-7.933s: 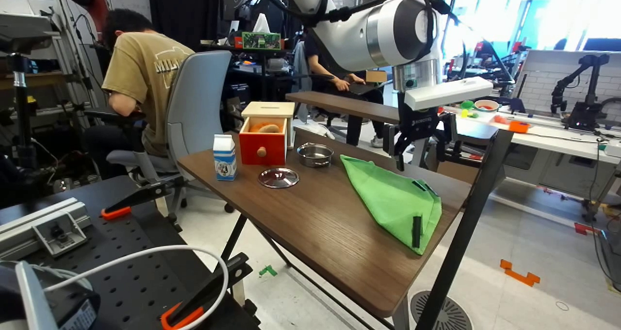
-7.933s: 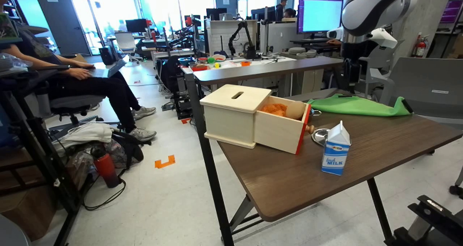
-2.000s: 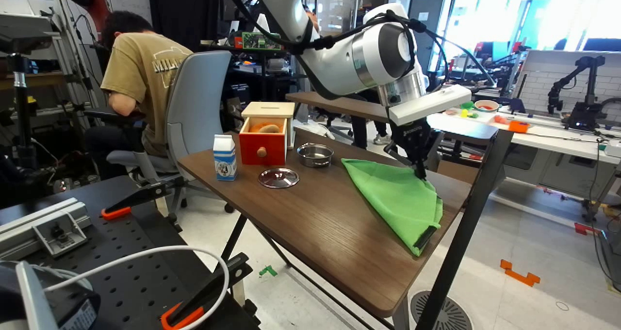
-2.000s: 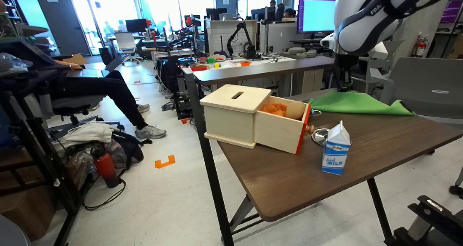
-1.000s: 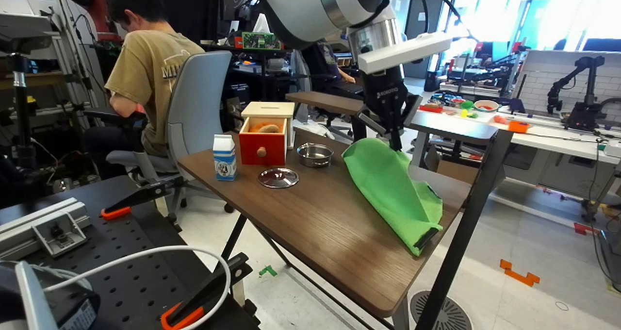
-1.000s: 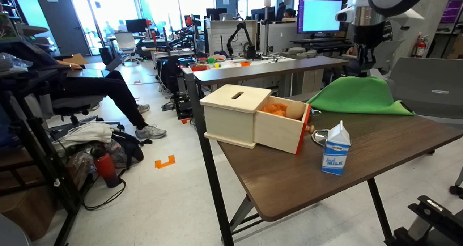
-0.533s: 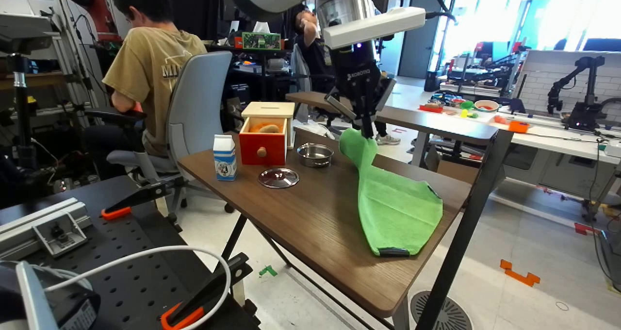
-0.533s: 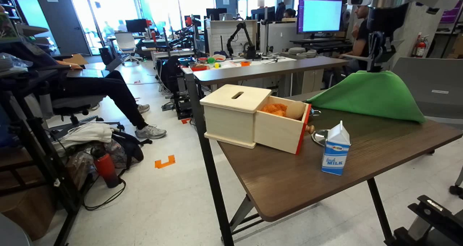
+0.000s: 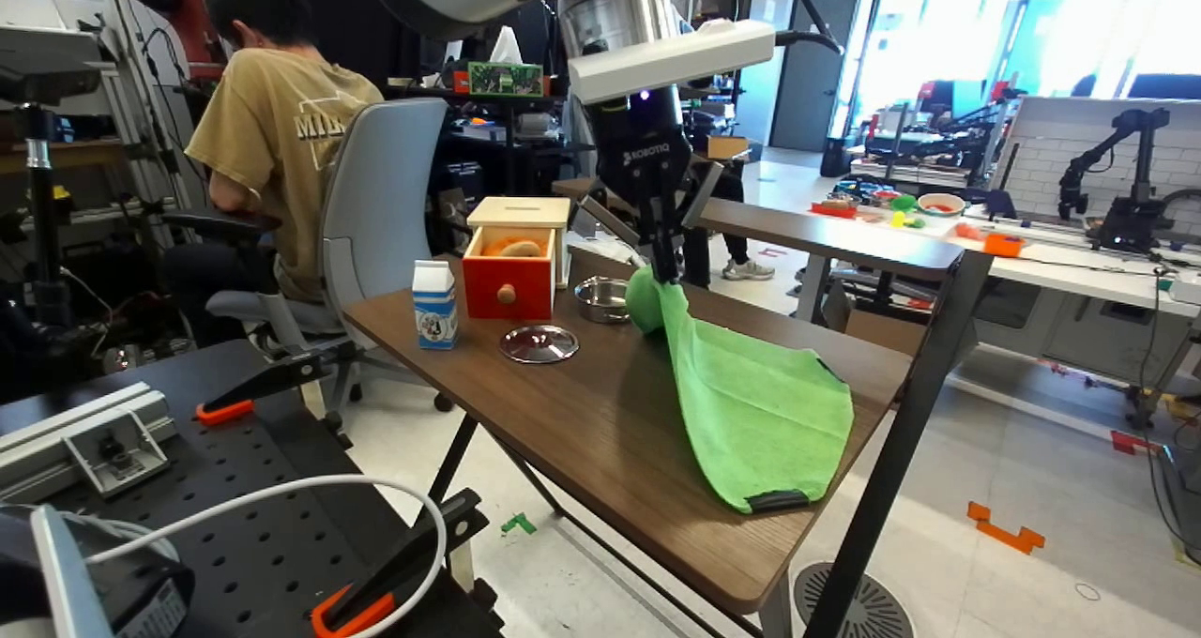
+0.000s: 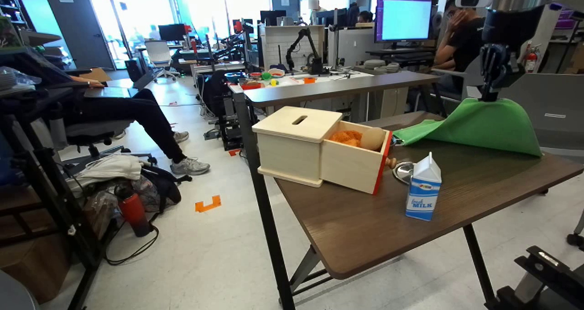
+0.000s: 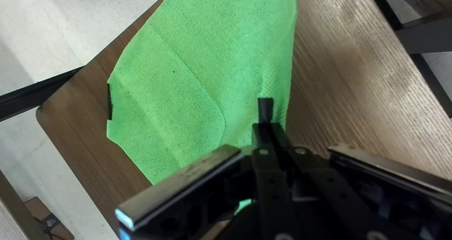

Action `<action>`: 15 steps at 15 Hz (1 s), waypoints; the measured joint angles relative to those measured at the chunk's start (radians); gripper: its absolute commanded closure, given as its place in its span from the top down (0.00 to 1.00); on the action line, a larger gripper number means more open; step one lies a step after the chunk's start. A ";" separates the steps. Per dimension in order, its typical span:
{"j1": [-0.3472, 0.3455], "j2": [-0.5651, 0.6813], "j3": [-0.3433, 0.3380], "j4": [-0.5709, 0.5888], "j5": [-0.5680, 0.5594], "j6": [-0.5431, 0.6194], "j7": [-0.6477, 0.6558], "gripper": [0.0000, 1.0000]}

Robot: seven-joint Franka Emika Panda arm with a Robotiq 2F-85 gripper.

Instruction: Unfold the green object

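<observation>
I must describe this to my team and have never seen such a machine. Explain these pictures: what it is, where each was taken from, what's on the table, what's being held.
The machine is a robot arm. The dark part at its end is the claw, which does the grabbing. Two pictures come from cameras standing apart from the arm, looking from different places. The third comes from a camera on the arm itself, looking down; the claw shows at the bottom.

On the table stand a box with its drawer open, a carton and a pot; a lid lies near them. The green cloth is what's held: the claw is shut on it and holds part of it up, presumably to unfold it, while much of it lies on the table.
</observation>
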 measured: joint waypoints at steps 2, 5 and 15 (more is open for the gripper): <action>0.000 -0.019 0.000 -0.036 -0.009 0.017 -0.001 0.37; -0.002 -0.049 0.000 -0.082 -0.018 0.037 -0.015 0.59; -0.019 -0.111 0.022 -0.086 0.088 0.038 -0.079 1.00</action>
